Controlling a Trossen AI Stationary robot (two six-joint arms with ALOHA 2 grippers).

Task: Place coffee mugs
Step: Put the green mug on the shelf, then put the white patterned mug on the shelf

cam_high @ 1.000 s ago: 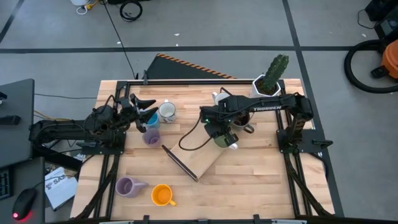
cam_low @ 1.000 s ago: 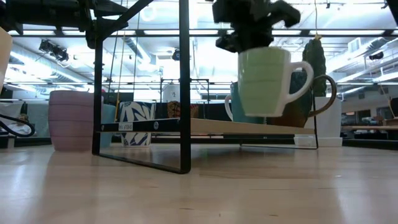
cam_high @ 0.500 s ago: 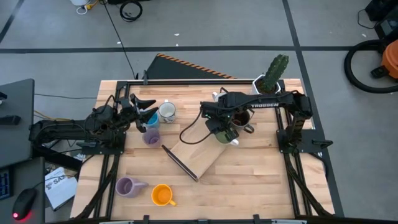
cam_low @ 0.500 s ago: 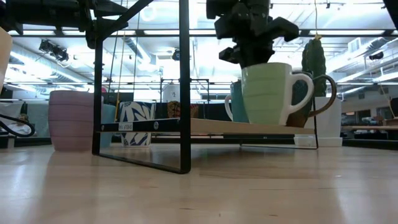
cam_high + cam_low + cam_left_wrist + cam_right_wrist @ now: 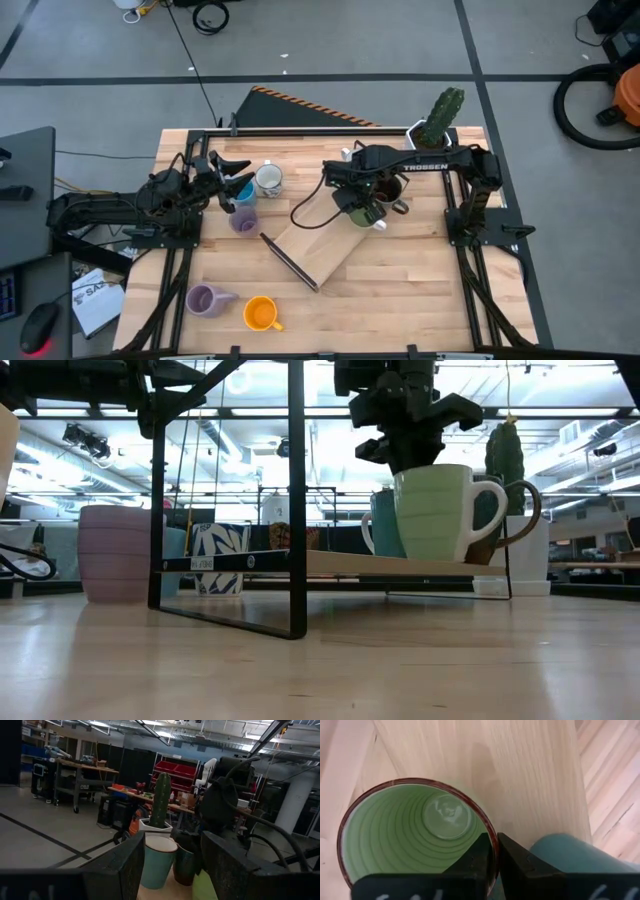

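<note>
The green mug [image 5: 364,214] [image 5: 435,510] stands upright on the raised wooden board [image 5: 318,250], with my right gripper [image 5: 405,445] [image 5: 497,857] shut on its rim from above. Behind it on the board are a teal mug [image 5: 380,520] [image 5: 570,857] and a dark brown mug [image 5: 512,510]. My left gripper [image 5: 232,185] [image 5: 172,870] is open by the table's left edge, next to a bright blue mug [image 5: 243,193], a white patterned mug [image 5: 268,180] and a lavender mug [image 5: 243,221]. Another lavender mug [image 5: 205,299] and an orange mug [image 5: 260,314] stand near the near edge. My right gripper pinches the green mug's rim [image 5: 491,840] on the side next to the teal mug, one finger [image 5: 480,857] inside the cup and one [image 5: 516,864] outside. The fingers point down from above. The mug is upright, its base down at the board's top [image 5: 340,563].
The board sits on a black metal frame [image 5: 296,500] in the table's middle. A white faceted pot with a green cactus [image 5: 438,122] stands at the far right corner. Bare wood lies along the near right of the table [image 5: 420,300].
My right gripper has moved down and a little toward the far edge, staying shut on the green mug's rim. The mug, lifted clear of the board a second ago, has come down upright onto it beside the teal mug.
</note>
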